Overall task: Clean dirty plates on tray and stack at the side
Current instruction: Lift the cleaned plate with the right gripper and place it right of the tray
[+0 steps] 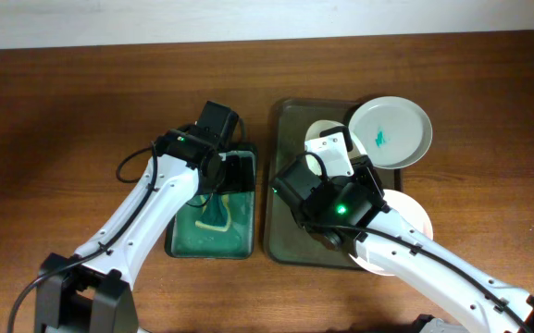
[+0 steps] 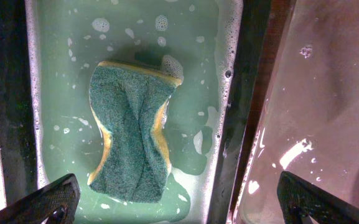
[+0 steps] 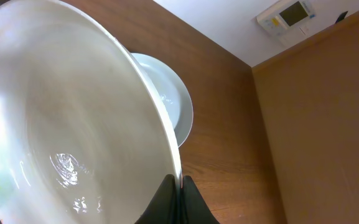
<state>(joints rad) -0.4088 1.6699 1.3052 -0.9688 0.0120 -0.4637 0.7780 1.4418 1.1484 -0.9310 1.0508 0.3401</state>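
My right gripper (image 1: 328,153) (image 3: 180,186) is shut on the rim of a white plate (image 1: 317,129) (image 3: 61,124), holding it tilted over the dark tray (image 1: 285,231). A second plate (image 1: 391,132) with a teal stain rests at the tray's far right corner; it also shows behind the held plate in the right wrist view (image 3: 176,106). A third plate (image 1: 413,217) lies across the tray's right edge, partly hidden under my right arm. My left gripper (image 1: 234,171) (image 2: 179,202) is open and empty above the sponge basin.
The green basin (image 1: 183,245) (image 2: 229,124) of soapy water stands left of the tray and holds a green and yellow sponge (image 1: 216,217) (image 2: 132,134). The tray's wet floor (image 2: 316,93) shows beside it. Bare wooden table surrounds both.
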